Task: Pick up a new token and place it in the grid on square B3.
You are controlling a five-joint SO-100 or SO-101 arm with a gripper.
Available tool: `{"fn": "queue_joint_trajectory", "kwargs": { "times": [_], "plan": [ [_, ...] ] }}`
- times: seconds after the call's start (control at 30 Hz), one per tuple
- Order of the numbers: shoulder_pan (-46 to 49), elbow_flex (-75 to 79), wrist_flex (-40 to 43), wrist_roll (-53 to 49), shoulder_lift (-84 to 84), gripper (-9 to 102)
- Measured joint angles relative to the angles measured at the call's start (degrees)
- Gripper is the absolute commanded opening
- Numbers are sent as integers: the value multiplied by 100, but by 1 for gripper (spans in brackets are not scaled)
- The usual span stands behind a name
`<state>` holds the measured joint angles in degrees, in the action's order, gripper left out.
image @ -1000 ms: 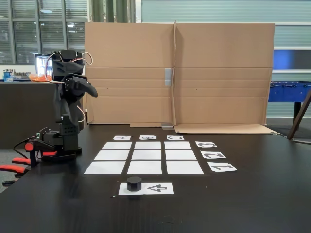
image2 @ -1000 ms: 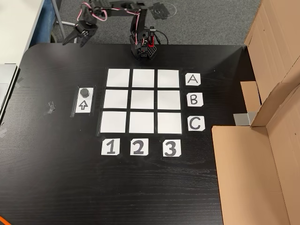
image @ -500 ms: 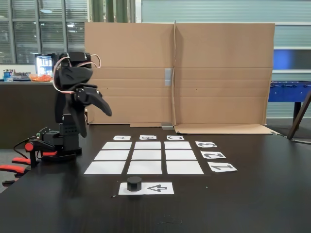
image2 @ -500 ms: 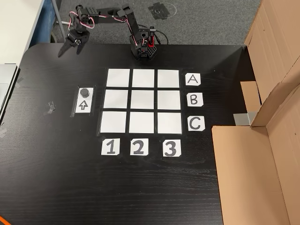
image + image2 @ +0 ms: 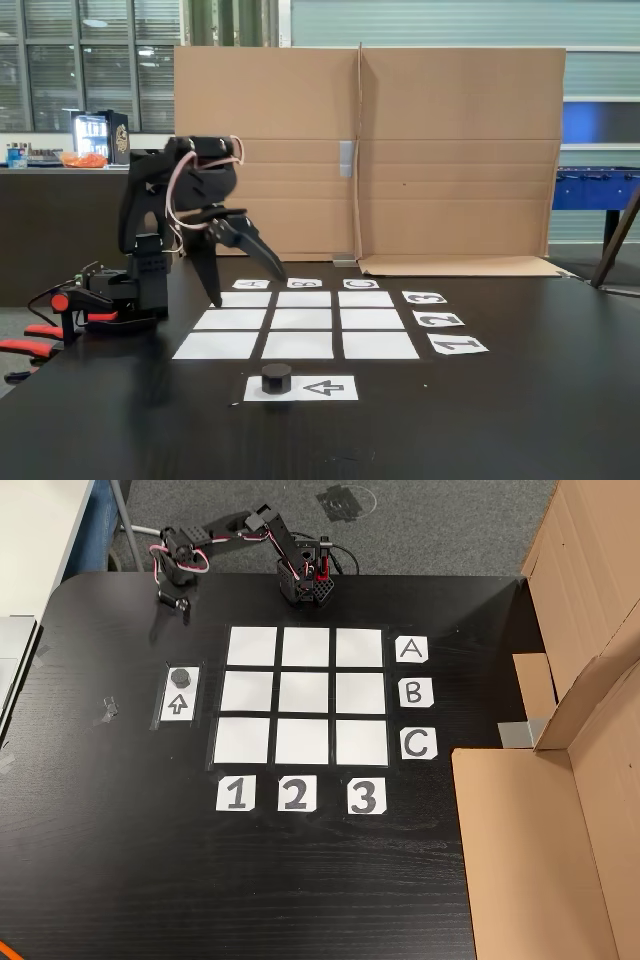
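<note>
The token point(image 5: 276, 377) point(image 5: 180, 676) is seen resting on a small white sheet point(image 5: 330, 388) point(image 5: 179, 704) that bears an arrow outline, at the end of the sheet away from the arrow. This sheet lies on the black table point(image 5: 520, 420) point(image 5: 120, 860), just beside the grid point(image 5: 300, 322) point(image 5: 304, 695) on the side of the column marked 1. The nine white squares of the grid are bare. Square B3 point(image 5: 361, 693), in line with the B card point(image 5: 416, 692) and the 3 card point(image 5: 365, 796), is well apart from the token, on the far side of the grid.

The gripper point(image 5: 247, 284) point(image 5: 172, 602) is held above the table near the grid corner by the A row, pointing downward, and is not touching the token. Its two fingers are spread wide apart and nothing is held between them. The arm's base point(image 5: 120, 295) point(image 5: 305, 580) stands at the table edge. A cardboard wall point(image 5: 370, 150) is set up behind the table in the side-on fixed view.
</note>
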<state>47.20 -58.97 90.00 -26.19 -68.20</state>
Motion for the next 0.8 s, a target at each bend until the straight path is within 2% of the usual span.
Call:
{"fn": "queue_joint_trajectory", "kwargs": {
  "times": [0.17,0.5,0.8],
  "plan": [
    [-202,404,141,202,545,53],
    [-229,2224,791,413,1819,53],
    [-229,2654,791,510,2391,53]
  ]
}}
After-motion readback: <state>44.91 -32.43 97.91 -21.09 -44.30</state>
